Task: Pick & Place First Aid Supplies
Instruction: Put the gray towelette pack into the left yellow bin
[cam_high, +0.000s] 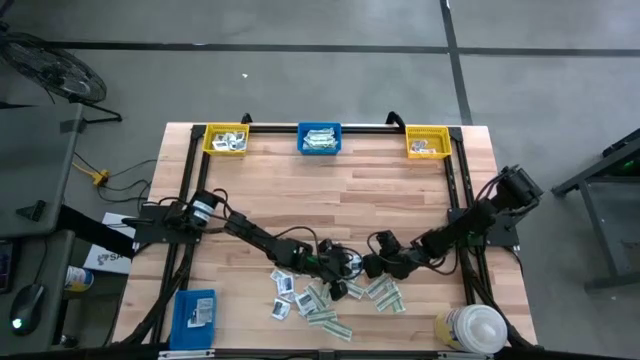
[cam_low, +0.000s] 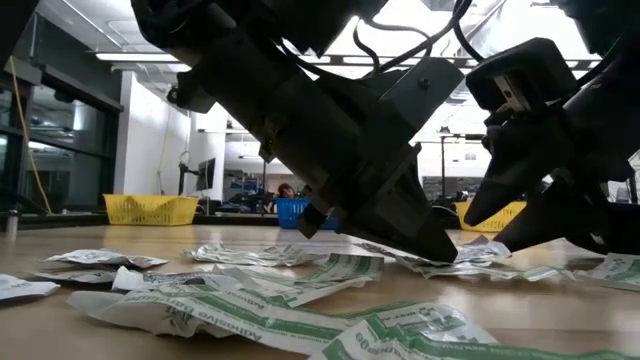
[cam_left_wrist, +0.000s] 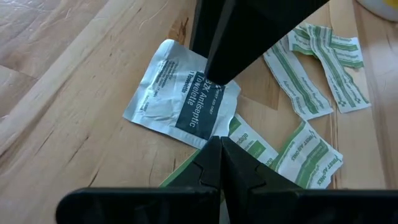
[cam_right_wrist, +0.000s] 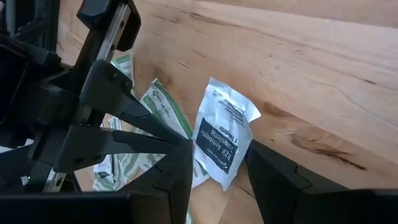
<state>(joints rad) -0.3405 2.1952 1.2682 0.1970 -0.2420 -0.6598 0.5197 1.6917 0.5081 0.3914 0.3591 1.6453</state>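
- Lying flat on the wooden desk (cam_high: 330, 190), a square white paper antiseptic packet (cam_right_wrist: 225, 140) sits among green-and-white strip packets (cam_left_wrist: 317, 62).
- Left tool (cam_left_wrist: 217, 146) is closed, holding the packet's edge.
- Right tool (cam_right_wrist: 219, 177) stands open, straddling the packet's edge.
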